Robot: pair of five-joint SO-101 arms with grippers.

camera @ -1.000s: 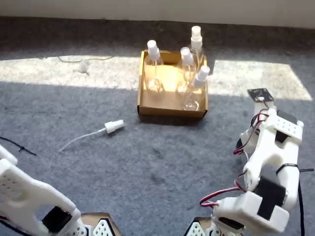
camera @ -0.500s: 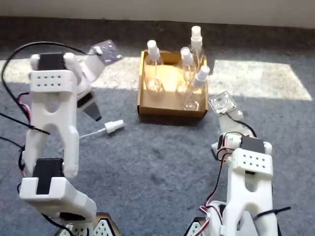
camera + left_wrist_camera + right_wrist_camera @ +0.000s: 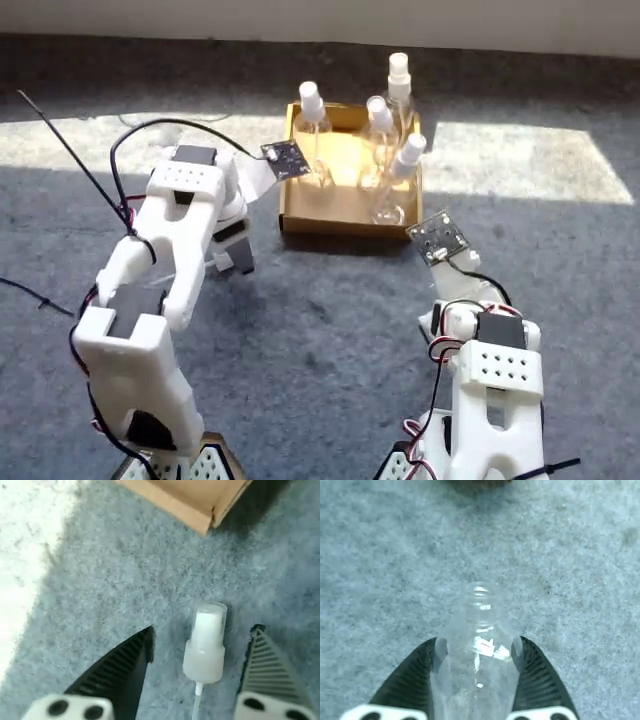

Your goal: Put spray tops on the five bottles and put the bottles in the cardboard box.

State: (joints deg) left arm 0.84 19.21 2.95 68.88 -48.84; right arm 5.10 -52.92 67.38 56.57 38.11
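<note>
On the grey carpet (image 3: 320, 340), just in front of the near-left corner of the cardboard box (image 3: 345, 222), lies the one loose spray top (image 3: 205, 642), flat on its side with its thin tube trailing toward the camera. Your left gripper (image 3: 203, 630) hangs over it, fingers spread wide, one on each side of the white cap and neither touching it.

Your right gripper (image 3: 477, 641) grasps the uncapped bottle (image 3: 477, 645) across its shoulders, both fingers pressed to the clear wall and the open neck pointing away from the wrist. Whether the bottle rests on the carpet or is held above it cannot be told. In the high view this arm sits in front of the box's right corner, well apart from the spray top.

Four capped bottles (image 3: 312, 140) occupy the box; the front-right one leans.

Judged risks from this position:
- The cap is round and light. If one finger meets it first as you close, it may roll or skid out of the grip.
- The tube is slender and flexible. It may drag on the carpet pile during the lift, or bend against the narrow neck and miss it.
- The bottle wall is smooth. Pressing the cap down may make it slip or twist between the right fingers.
- The leaning bottle may topple when the fifth goes in beside it.
</note>
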